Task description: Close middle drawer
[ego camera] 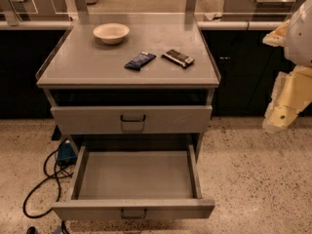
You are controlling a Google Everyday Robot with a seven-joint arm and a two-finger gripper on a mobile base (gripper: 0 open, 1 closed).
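The gripper [283,112] hangs at the right edge of the view, to the right of the cabinet [127,77] and well apart from it, above the height of the cabinet's top. It is the pale cream end of one arm [300,33] that comes down from the upper right corner. The gripper stands wide open, and it holds nothing that can be seen.

Two drawers show in the front of the cabinet. The upper drawer [87,120] has a taller grey front with one dark handle at its centre, and it sits in or nearly in. Below it, the middle drawer [134,173] is pulled far out toward the camera. Its low front panel lies at the bottom of the view with one small dark handle in the middle, and its grey inside is bare. The gripper is not touching it.

Three things lie on top of the cabinet. One pale bowl [111,32] stands toward the back left. Two flat packets lie nearer the front, a dark blue packet [140,60] near the centre and a dark brown packet [178,57] just to its right; they are close but apart.

On the speckled floor [253,179], left of the cabinet, one black cable [40,185] loops beside a small blue object [65,153].
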